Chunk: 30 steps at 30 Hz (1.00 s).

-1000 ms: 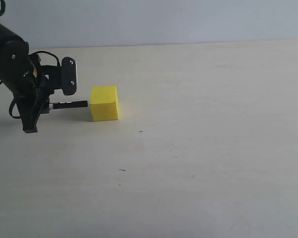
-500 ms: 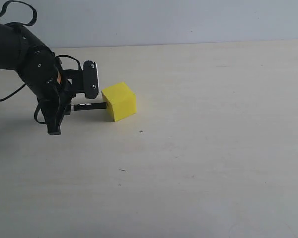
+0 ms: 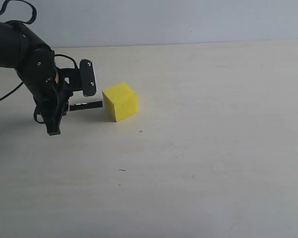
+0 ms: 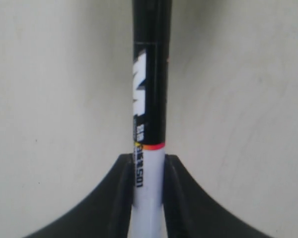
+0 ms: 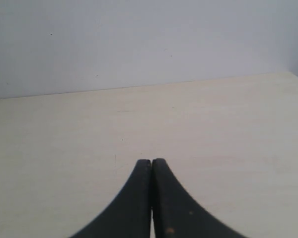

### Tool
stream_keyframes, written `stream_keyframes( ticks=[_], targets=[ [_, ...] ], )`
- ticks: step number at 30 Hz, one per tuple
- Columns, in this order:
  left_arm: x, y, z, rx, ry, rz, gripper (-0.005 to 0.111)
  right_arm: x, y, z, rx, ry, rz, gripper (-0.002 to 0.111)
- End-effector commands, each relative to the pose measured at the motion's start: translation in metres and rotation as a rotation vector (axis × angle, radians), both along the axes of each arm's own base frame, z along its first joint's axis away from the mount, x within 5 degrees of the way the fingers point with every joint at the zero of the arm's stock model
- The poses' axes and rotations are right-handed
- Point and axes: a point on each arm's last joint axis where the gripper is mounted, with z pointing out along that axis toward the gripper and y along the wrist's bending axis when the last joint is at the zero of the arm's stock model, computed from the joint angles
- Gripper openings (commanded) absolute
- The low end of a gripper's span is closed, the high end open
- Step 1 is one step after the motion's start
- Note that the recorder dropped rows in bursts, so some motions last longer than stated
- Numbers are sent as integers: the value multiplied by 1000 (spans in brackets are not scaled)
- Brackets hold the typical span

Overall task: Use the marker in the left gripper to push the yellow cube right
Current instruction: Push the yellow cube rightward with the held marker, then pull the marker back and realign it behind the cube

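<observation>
Clamping the marker (image 3: 87,105) by its white barrel in the left gripper (image 3: 69,106), with both fingers pressed tight against its sides as seen from the left wrist. Holds it level and low over the pale table (image 3: 213,158), black half pointing right. Reaches with the black end to the left-facing side of the yellow cube (image 3: 120,101), touching it or a hair short of it; cannot tell which from the exterior view. Finds that cube resting on the table left of centre, just right of the gripper, turned so that one upright edge faces the camera. Shows, close up from the wrist, the marker (image 4: 149,99) with white lettering on black, then a thin red band, then white barrel running back between the fingers of the gripper (image 4: 148,166). Places the right gripper (image 5: 151,166) over the table with a grey wall (image 5: 139,39) beyond, jaws pressed flat together
</observation>
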Motion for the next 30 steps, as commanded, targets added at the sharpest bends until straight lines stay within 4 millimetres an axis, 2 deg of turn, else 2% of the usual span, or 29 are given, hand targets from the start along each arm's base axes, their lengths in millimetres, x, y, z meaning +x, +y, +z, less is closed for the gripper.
stream_keyframes(
  ticks=[1, 10, 16, 20, 22, 30],
  targets=[
    [1, 1, 2, -38, -6, 106, 0, 0, 0, 0, -4, -13, -4, 0],
    [-2, 4, 1, -30, 19, 182, 0, 0, 0, 0, -2, -13, -5, 0],
    [11, -14, 7, -91, -22, 192, 0, 0, 0, 0, -5, -13, -4, 0],
    [13, -32, 6, -80, -21, 157, 0, 0, 0, 0, -2, -13, -5, 0],
    [14, -34, 7, -66, -23, 150, 0, 0, 0, 0, -2, -13, -5, 0],
    [18, -4, 10, 90, -21, 262, 0, 0, 0, 0, -5, -13, -4, 0]
  ],
)
